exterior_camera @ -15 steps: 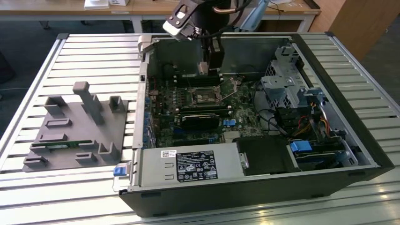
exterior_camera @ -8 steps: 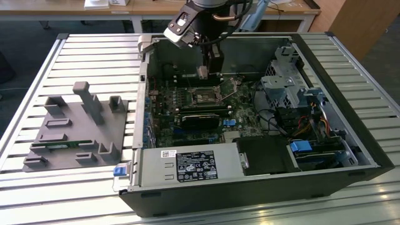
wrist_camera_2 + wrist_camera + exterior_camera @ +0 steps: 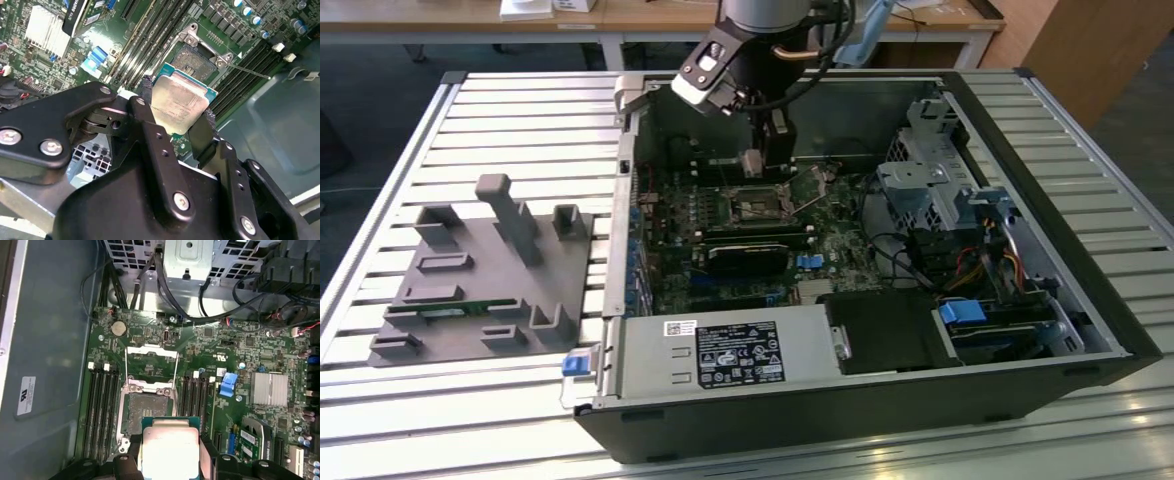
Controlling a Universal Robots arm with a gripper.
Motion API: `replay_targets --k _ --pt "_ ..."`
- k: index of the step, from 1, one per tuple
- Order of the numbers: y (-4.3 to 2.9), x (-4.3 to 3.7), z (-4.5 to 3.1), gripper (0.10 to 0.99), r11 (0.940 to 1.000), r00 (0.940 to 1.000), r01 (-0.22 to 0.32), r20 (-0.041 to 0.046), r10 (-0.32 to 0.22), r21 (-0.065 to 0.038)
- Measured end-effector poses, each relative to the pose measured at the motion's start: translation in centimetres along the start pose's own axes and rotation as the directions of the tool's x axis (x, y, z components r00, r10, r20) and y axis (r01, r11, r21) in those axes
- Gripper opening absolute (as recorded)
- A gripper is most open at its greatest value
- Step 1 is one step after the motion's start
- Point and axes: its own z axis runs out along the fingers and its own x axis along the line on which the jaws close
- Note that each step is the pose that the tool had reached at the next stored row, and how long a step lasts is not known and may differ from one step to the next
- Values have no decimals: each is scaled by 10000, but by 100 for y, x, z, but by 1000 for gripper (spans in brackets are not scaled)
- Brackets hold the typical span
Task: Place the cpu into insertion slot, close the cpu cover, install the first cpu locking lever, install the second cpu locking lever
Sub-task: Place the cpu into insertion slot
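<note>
My gripper (image 3: 176, 111) is shut on the cpu (image 3: 180, 102), a pale silver square on a green edge, held by two opposite sides between black fingers (image 3: 145, 100). In the first wrist view the cpu (image 3: 170, 445) hangs just off one side of the insertion slot (image 3: 147, 410), partly overlapping its rim. The slot (image 3: 197, 60) lies bare and dark inside its metal rim. The cpu cover (image 3: 151, 354) is swung open beyond the slot. A thin locking lever (image 3: 250, 72) sticks out beside it. In the exterior view the gripper (image 3: 750, 165) hovers above the slot (image 3: 758, 203).
The open computer case (image 3: 1014, 330) surrounds the green motherboard (image 3: 235, 355). Black memory slots (image 3: 102, 410) flank the socket on both sides. A drive cage with cables (image 3: 927, 190) stands at the exterior view's right. A grey fixture block (image 3: 487, 275) sits outside the case at the exterior view's left.
</note>
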Motion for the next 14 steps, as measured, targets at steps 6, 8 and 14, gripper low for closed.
replay_targets --k 6,8,14 --pt "-5 43 109 537 10000 10000 -40 -1 40 23" --pt "-2 57 146 537 9999 9999 -126 4 126 37" --pt "2 83 234 537 9995 9995 -301 19 301 46"
